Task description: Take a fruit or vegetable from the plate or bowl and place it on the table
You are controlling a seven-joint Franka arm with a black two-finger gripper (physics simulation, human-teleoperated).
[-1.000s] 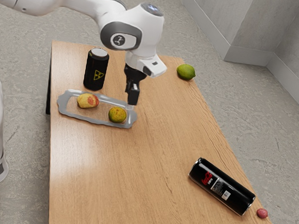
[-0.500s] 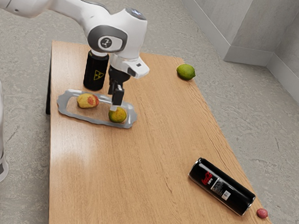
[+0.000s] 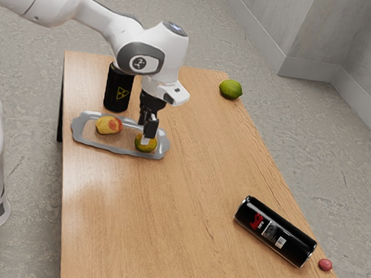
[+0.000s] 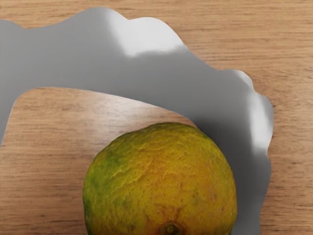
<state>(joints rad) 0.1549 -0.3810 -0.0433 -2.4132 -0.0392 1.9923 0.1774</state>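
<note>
Tool point(image 3: 143, 136), spread, has shifted toward the exterior view's five o'clock, over the roundish mandarin point(image 3: 148, 148), its scar facing upward.

Beside the arm point(image 3: 99, 13), we look down across the wooden table point(image 3: 187, 209); from its wrist point(image 3: 172, 49), closely down on the same silver tray point(image 4: 73, 58) and mandarin point(image 4: 161, 181)

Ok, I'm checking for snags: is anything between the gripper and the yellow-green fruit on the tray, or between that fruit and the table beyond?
Nothing visible stands between the gripper and the fruit. Toward the table, the rim of the tray is in the way; lifting over it seems wise.
</note>
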